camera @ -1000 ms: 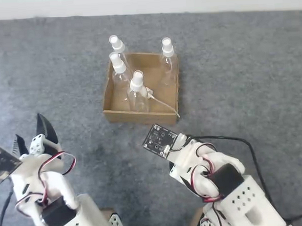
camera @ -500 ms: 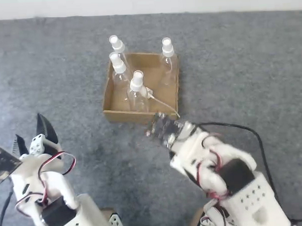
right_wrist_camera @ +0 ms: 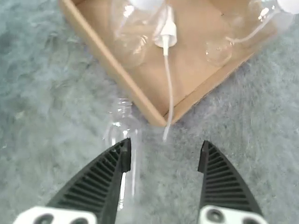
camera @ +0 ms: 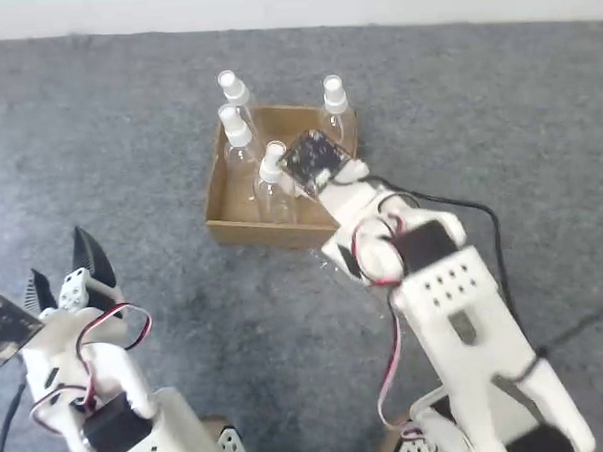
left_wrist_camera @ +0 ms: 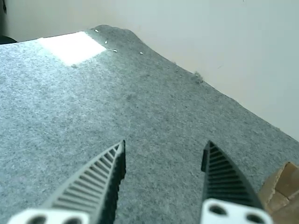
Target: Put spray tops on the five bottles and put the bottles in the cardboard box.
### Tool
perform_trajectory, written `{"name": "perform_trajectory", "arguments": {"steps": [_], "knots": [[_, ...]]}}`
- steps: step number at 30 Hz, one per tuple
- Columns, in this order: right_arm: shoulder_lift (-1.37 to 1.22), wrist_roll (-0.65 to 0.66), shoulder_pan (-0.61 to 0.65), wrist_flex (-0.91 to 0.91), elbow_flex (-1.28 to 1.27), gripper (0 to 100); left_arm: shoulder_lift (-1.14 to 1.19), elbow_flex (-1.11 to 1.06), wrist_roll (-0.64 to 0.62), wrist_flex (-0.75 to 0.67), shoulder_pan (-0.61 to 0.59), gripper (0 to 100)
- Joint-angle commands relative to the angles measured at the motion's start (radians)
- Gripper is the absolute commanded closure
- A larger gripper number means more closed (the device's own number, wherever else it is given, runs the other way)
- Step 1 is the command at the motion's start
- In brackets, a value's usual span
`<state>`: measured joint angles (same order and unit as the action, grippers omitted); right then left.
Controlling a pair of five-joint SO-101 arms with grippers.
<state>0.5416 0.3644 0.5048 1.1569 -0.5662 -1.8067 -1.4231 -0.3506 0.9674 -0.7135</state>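
Note:
The cardboard box (camera: pixel 217 195) stands mid-table with capped clear bottles (camera: pixel 272 177) upright in it; one capped bottle (camera: pixel 233 91) stands at its far left corner. A loose spray top (right_wrist_camera: pixel 166 33) lies in the box (right_wrist_camera: pixel 108 58), its tube hanging over the wall. An uncapped clear bottle (right_wrist_camera: pixel 122 129) lies on the carpet against the box's outer wall. My right gripper (right_wrist_camera: pixel 165 145) hangs open well above the carpet, one finger over that bottle. The right arm (camera: pixel 382 244) stretches over the box's near right corner. My left gripper (left_wrist_camera: pixel 164 147) is open and empty at the near left (camera: pixel 63 268).
Grey carpet covers the table up to a pale wall (left_wrist_camera: pixel 224 37) at the back. A corner of the box (left_wrist_camera: pixel 280 184) shows past the left gripper. A black cable (camera: pixel 481 218) runs beside the right arm.
The right arm has swung forward from the near side up to the box's near right corner. The left arm has kept still.

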Motion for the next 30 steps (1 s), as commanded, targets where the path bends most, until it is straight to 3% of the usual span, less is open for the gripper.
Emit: {"name": "perform_trajectory", "arguments": {"steps": [1, 9, 30], "knots": [[-0.107, -0.011, -0.062, -0.090, 0.074, 80.1, -0.017, 0.008, -0.009, -0.025, -0.003, 75], [-0.260, -0.046, -0.070, -0.193, 0.117, 80.1, -0.017, 0.008, -0.008, -0.025, -0.003, 75], [-0.628, -0.098, -0.027, -0.193, 0.394, 80.1, -0.017, 0.008, -0.008, -0.026, -0.003, 75]]}}
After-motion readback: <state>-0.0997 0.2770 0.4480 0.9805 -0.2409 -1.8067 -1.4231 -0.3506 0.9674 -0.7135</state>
